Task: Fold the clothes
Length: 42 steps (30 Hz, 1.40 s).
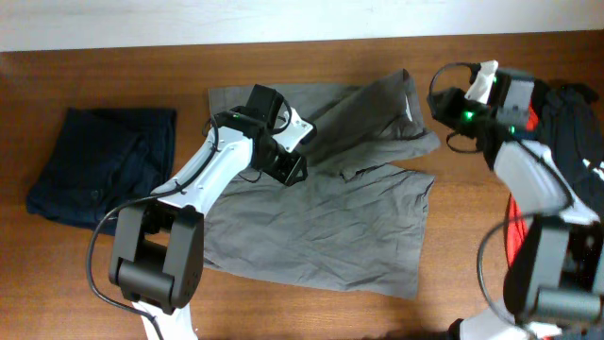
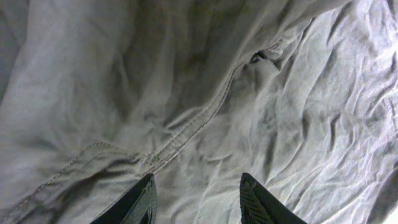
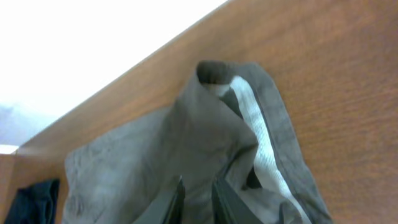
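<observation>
The clothes [image 1: 321, 222], one wrinkled grey-khaki garment, lie spread over the middle of the table. Their upper right part [image 1: 377, 109] is folded back over the rest. My left gripper [image 1: 288, 168] hovers over the garment's upper left area. In the left wrist view the left gripper [image 2: 197, 180] is open just above a stitched seam [image 2: 186, 130], with nothing between its fingers. My right gripper [image 1: 439, 106] is at the garment's upper right edge. The right wrist view shows the right gripper [image 3: 198, 182] with a narrow gap, above the folded corner and its white waistband lining [image 3: 255, 134], pinching nothing that I can see.
A folded dark navy garment [image 1: 104, 165] lies at the left of the table. Red and black garments [image 1: 566, 113] are piled at the right edge beside the right arm. The table's back edge [image 1: 302, 42] meets a white wall.
</observation>
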Available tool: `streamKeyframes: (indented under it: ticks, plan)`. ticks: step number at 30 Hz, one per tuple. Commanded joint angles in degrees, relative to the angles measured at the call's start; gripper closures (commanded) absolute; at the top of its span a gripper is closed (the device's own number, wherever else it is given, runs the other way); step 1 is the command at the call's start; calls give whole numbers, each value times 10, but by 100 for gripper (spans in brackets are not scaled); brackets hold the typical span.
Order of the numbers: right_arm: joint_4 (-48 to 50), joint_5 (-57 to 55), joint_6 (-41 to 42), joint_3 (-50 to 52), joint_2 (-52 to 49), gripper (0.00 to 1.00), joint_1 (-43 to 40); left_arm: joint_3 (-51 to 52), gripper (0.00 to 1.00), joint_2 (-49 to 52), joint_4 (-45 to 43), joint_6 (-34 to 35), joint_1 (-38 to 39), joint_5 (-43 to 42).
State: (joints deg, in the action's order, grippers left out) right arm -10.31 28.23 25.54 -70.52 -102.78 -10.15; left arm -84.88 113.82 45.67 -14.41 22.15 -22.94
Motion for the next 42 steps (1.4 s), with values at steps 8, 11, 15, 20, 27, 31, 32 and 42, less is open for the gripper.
streamKeyframes:
  ticks: [8, 11, 15, 20, 27, 31, 32, 42]
  plan:
    - [-237, 35, -75, -104, -132, 78, 8, -3, 52, -3, -54, -13, 3, 3]
    - [-324, -66, -88, -104, -135, 79, 7, -3, 52, -3, -54, -13, 3, 12]
    - [-398, -236, -86, -104, -135, 83, -2, -3, 51, -3, -49, -13, 3, 33]
    - [-401, -223, -93, -113, -133, 85, -14, 1, 50, -2, -34, -13, 3, 94]
    - [-372, -57, -224, -160, -101, 61, -17, 16, 43, 19, -33, -13, 2, 110]
    - [-332, -20, -224, -171, -102, 60, -11, 16, 43, 54, -34, -13, 2, 108]
    - [-321, -18, -223, -171, -105, 59, -7, 16, 43, 61, -35, -13, 2, 107]
    - [-253, -16, -221, -171, -175, 59, 47, 16, 43, 84, -38, -13, 2, 108]
